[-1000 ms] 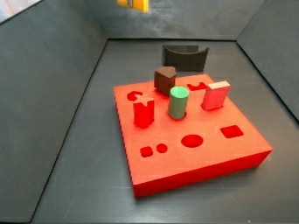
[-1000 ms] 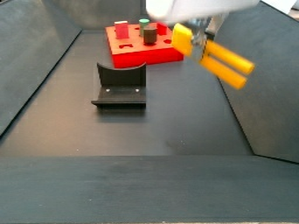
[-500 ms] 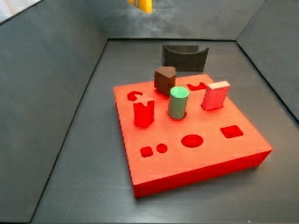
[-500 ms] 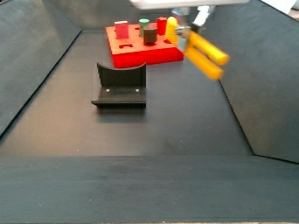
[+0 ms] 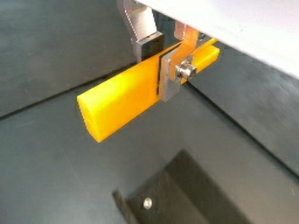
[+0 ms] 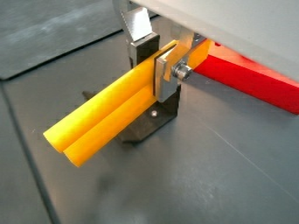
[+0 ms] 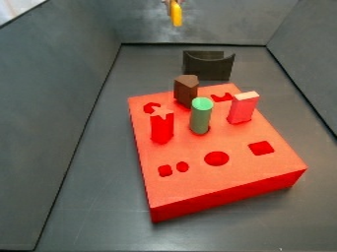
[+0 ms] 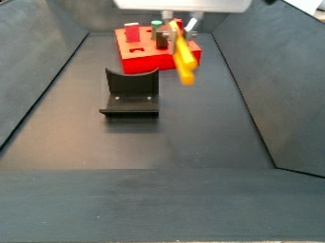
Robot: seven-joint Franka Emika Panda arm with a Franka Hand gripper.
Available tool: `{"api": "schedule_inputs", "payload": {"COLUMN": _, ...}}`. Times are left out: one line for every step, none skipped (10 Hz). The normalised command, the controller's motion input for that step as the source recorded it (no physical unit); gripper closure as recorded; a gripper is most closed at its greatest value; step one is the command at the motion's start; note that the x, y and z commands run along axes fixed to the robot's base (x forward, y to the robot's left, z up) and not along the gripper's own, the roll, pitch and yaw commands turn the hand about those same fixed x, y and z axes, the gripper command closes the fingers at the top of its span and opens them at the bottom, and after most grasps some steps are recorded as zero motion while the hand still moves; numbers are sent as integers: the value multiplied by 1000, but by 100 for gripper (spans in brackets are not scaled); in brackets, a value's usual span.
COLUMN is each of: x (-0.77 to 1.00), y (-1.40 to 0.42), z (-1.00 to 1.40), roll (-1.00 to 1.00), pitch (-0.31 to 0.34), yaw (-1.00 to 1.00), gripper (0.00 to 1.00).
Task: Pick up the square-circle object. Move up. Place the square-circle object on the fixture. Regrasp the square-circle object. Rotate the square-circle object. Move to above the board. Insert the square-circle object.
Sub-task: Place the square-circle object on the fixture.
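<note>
The square-circle object [image 5: 122,98] is a long yellow-orange bar hanging in the air, and my gripper [image 5: 163,59] is shut on it near one end. In both wrist views the silver fingers [image 6: 166,74] press its two sides. A side view shows the bar [image 8: 185,57] tilted under my gripper [image 8: 181,26], between the fixture [image 8: 131,92] and the red board [image 8: 143,59]. From the opposite side, only the bar's tip [image 7: 175,12] shows high over the fixture [image 7: 207,64] behind the board [image 7: 218,172]. The fixture [image 6: 152,131] lies on the floor below the bar.
On the board stand a green cylinder [image 7: 202,115], a dark brown peg [image 7: 187,89] and red pegs [image 7: 242,106]. Shaped holes [image 7: 216,157] are cut in its near half. Sloping dark walls [image 8: 273,85] close in the floor on both sides.
My gripper has carried the bar sideways from the right wall toward the middle, over the fixture and board. The bar now looks shorter and steeper in the side view.
</note>
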Motion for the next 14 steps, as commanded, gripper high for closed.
{"api": "schedule_inputs", "payload": {"x": 1000, "y": -165, "z": -142, "roll": -54, "pitch": 27, "yaw": -205, "gripper": 100}}
{"api": "schedule_inputs", "payload": {"x": 1000, "y": -142, "z": -131, "roll": -59, "pitch": 31, "yaw": -125, "gripper": 100}}
{"api": "schedule_inputs", "payload": {"x": 1000, "y": -121, "z": -120, "roll": -64, "pitch": 38, "yaw": -85, "gripper": 100}}
{"api": "schedule_inputs", "payload": {"x": 1000, "y": -98, "z": -106, "roll": -71, "pitch": 50, "yaw": -50, "gripper": 100}}
{"api": "schedule_inputs", "payload": {"x": 1000, "y": -85, "z": -93, "roll": -75, "pitch": 59, "yaw": -31, "gripper": 100}}
{"api": "schedule_inputs", "payload": {"x": 1000, "y": -67, "z": -82, "roll": -75, "pitch": 70, "yaw": -16, "gripper": 100}}
{"api": "schedule_inputs", "payload": {"x": 727, "y": -366, "z": 670, "roll": -1000, "pitch": 34, "yaw": -149, "gripper": 100}}
{"api": "schedule_inputs", "payload": {"x": 572, "y": -277, "z": 636, "roll": -1000, "pitch": 48, "yaw": -154, "gripper": 100}}
{"api": "schedule_inputs", "payload": {"x": 430, "y": -127, "z": 462, "roll": -1000, "pitch": 60, "yaw": -152, "gripper": 100}}
{"api": "schedule_inputs", "payload": {"x": 288, "y": -67, "z": 253, "roll": -1000, "pitch": 65, "yaw": -151, "gripper": 100}}
{"api": "schedule_inputs", "payload": {"x": 176, "y": -25, "z": 87, "roll": -1000, "pitch": 63, "yaw": -150, "gripper": 100}}
{"api": "schedule_inputs", "payload": {"x": 84, "y": 7, "z": 38, "roll": -1000, "pitch": 72, "yaw": -152, "gripper": 100}}
{"api": "schedule_inputs", "payload": {"x": 60, "y": 22, "z": 42, "roll": -1000, "pitch": 76, "yaw": -155, "gripper": 100}}
{"api": "schedule_inputs", "payload": {"x": 67, "y": 30, "z": 16, "roll": -1000, "pitch": 80, "yaw": -158, "gripper": 100}}
